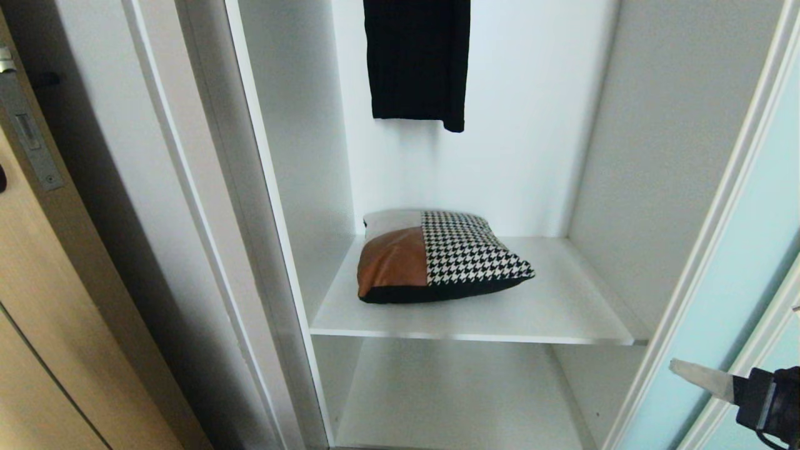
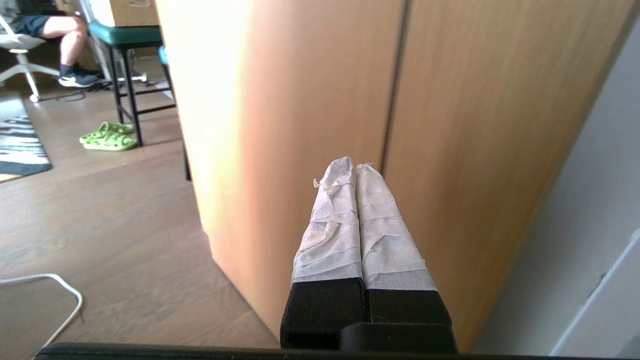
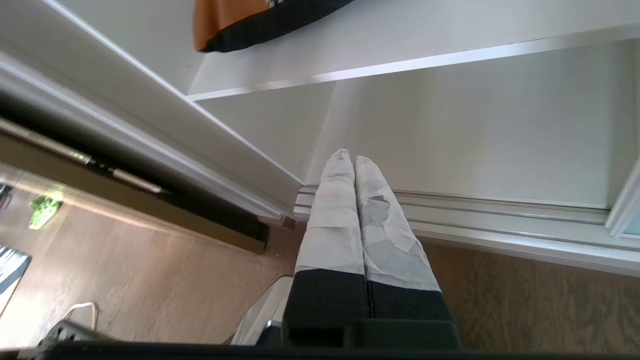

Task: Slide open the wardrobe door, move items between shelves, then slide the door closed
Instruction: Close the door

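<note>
The patchwork cushion [image 1: 437, 257] lies on the upper white shelf [image 1: 562, 312], brown patch to the left, houndstooth to the right; a corner of the cushion [image 3: 250, 25] shows in the right wrist view. A lower shelf [image 1: 450, 394] sits beneath it. The frosted aqua sliding wardrobe door [image 1: 737, 262] stands slid to the right, leaving the wardrobe open. My right gripper [image 1: 678, 367] is shut and empty at the lower right, in front of the door; seen from the wrist, this right gripper [image 3: 348, 156] points at the bottom track [image 3: 500, 212]. My left gripper [image 2: 354, 164] is shut, empty, facing a wood door.
A black garment [image 1: 417, 59] hangs above the cushion. A light wood hinged door [image 1: 44, 300] stands left of the wardrobe. Across the wood floor are a seated person [image 2: 50, 30], a stool [image 2: 130, 45], green slippers [image 2: 107, 137] and a white cable [image 2: 55, 285].
</note>
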{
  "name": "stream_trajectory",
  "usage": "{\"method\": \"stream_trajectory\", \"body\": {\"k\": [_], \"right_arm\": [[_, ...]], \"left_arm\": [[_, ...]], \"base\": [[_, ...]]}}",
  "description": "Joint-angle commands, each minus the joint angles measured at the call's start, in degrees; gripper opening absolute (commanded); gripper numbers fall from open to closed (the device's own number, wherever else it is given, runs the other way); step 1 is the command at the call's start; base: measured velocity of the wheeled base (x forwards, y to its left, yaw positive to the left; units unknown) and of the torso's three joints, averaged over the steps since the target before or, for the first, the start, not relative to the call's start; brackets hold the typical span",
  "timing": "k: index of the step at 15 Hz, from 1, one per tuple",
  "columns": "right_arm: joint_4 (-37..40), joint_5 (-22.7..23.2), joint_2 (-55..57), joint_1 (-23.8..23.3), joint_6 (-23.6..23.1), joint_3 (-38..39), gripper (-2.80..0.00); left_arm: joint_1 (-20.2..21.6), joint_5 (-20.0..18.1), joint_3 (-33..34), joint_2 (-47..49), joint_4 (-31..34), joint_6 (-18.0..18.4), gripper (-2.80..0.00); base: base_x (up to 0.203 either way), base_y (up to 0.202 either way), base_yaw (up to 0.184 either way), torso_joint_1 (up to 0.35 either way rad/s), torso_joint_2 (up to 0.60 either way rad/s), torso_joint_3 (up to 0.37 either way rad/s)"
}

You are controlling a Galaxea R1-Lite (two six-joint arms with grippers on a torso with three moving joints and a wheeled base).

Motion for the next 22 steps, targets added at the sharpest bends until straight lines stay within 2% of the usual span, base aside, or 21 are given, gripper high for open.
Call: {"method": "stream_trajectory", "body": {"k": [1,3,4,6,7,8,10,12,14,16,17,19,20,22], "right_arm": [[0.62,0.62,-3.23,0.54,0.11,-0.10,-2.80],[0.70,0.77,-3.47,1.39,0.03,-0.39,-2.80],[0.66,0.74,-4.03,1.65,-0.02,0.05,-2.80],[0.71,0.74,-5.27,1.73,-0.10,0.91,-2.80],[0.84,0.80,-6.09,1.80,-0.15,1.30,-2.80],[1.24,0.82,-7.34,1.80,-0.15,2.03,-2.80],[3.37,0.83,-9.42,1.81,-0.16,2.57,-2.80],[5.07,0.83,-11.34,1.74,-0.16,2.50,-2.80],[5.70,0.91,-12.32,1.74,-0.16,1.96,-2.80],[5.71,0.93,-12.65,1.77,-0.16,1.79,-2.80],[5.80,1.09,-12.99,1.74,-0.16,1.79,-2.80],[5.80,1.18,-13.05,1.74,-0.16,1.79,-2.80],[5.80,1.28,-12.94,1.82,-0.16,1.79,-2.80],[5.80,1.88,-12.77,1.74,-0.15,1.80,-2.80]], "left_arm": [[1.47,-3.97,0.30,-12.28,10.78,-0.09,-2.80],[1.34,-14.26,0.32,-14.65,17.74,0.05,-2.80],[1.13,-16.91,0.23,-17.07,20.30,0.19,-2.80],[0.93,-28.07,-2.66,-22.34,33.51,0.30,-2.80],[0.91,-34.14,-3.83,-23.81,37.05,0.34,-2.80],[0.86,-38.09,-4.21,-24.65,38.21,0.46,-2.80],[0.83,-39.41,-4.53,-24.76,39.00,0.42,-2.80],[0.83,-38.70,-3.79,-24.83,37.94,0.98,-2.80],[0.84,-38.74,-2.12,-24.76,32.28,0.50,-2.80],[0.83,-41.47,-0.63,-24.74,29.09,-1.26,-2.80],[0.83,-42.41,0.01,-24.81,28.61,-1.66,-2.80],[0.83,-43.21,-0.02,-24.77,32.46,-5.09,-2.80],[0.83,-43.27,-0.07,-24.74,32.44,-4.04,-2.80],[0.83,-43.24,0.29,-24.83,31.32,-4.74,-2.80]], "base": [[0.000,0.000,0.000,0.000,0.00,0.000],[0.000,0.000,0.000,0.000,0.00,0.000],[0.000,0.000,0.000,0.000,0.00,0.000],[0.000,0.000,0.000,0.000,0.00,0.000],[0.000,0.000,0.000,0.000,0.00,0.000],[0.000,0.000,0.000,0.000,0.00,0.000],[0.000,0.000,0.000,0.000,0.00,0.000],[0.000,0.000,0.000,0.000,0.00,0.000],[0.000,0.000,0.000,0.000,0.00,0.000],[0.000,0.000,0.000,0.000,0.00,0.000],[0.000,0.000,0.000,0.000,0.00,0.000],[0.000,0.000,0.000,0.000,0.00,0.000],[0.000,0.000,0.000,0.000,0.00,0.000],[0.000,0.000,0.000,0.000,0.00,0.000]]}}
